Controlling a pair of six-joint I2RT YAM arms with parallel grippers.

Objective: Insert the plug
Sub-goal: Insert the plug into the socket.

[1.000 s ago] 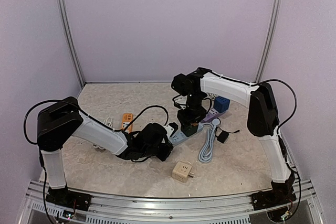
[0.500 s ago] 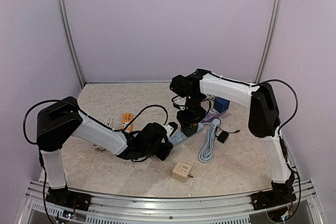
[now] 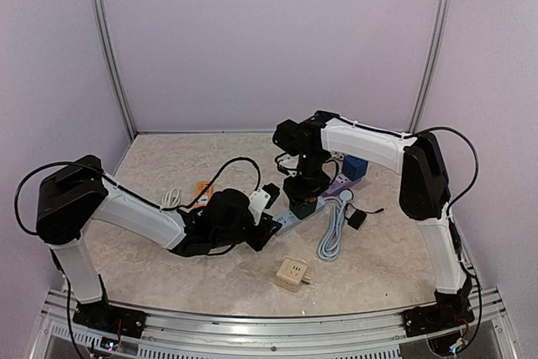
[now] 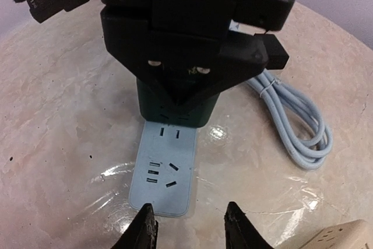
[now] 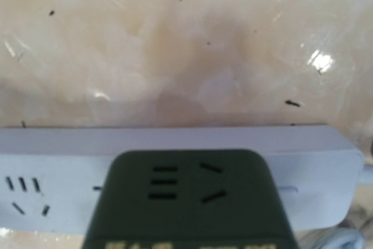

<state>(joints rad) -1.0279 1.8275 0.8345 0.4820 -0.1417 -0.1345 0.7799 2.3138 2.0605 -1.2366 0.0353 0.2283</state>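
left wrist view: dark adapter plug stands on the blue power strip

the dark green adapter plug (image 4: 178, 109) stands upright on the light blue power strip (image 4: 166, 170), covering its far part. the socket slots at the near end of the strip are bare. the right tool (image 3: 303, 194) comes down from above and pinches the adapter plug by its upper part. how deep the pins sit in the strip cannot be told. the left tool (image 4: 190, 227) sits low at the near end of the strip with its fingers (image 4: 145, 230) spread and nothing between them; the strip's end lies just ahead of the gap.

in the right wrist view the adapter plug's top face, with its own slots, fills the lower middle, and the strip runs across behind it on the marbled worktop (image 5: 186, 39).

a coiled pale blue cable (image 4: 297, 129) lies just right of the strip. a beige cube socket (image 3: 292, 274) rests apart, nearer the arm bases. a blue block (image 3: 356, 166) sits behind the right tool.
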